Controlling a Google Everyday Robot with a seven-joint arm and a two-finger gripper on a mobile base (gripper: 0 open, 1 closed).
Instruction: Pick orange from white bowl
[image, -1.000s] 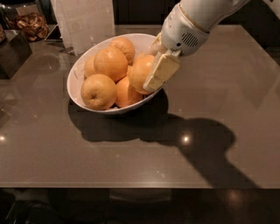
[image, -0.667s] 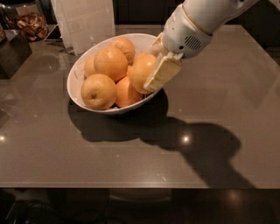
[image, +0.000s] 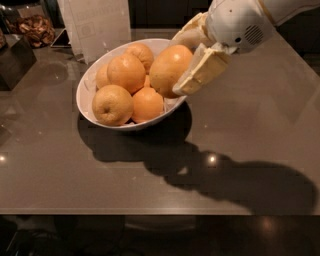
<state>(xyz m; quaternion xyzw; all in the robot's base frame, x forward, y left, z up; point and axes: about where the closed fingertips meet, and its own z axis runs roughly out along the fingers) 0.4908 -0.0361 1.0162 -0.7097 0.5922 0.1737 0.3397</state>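
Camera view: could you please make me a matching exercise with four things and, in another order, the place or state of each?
Things:
1 orange
2 white bowl
3 claw
4 dimpled yellow fruit

Places or states:
A stands on the grey table
B lies front left inside the bowl
C shut around a fruit, at the bowl's right side
D held between two fingers, over the bowl's right rim

Pairs: 1-D, 2-A, 3-C, 4-B

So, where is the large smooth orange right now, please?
The large smooth orange is upper centre in the camera view, held in the cream gripper above the right rim of the glossy white bowl.
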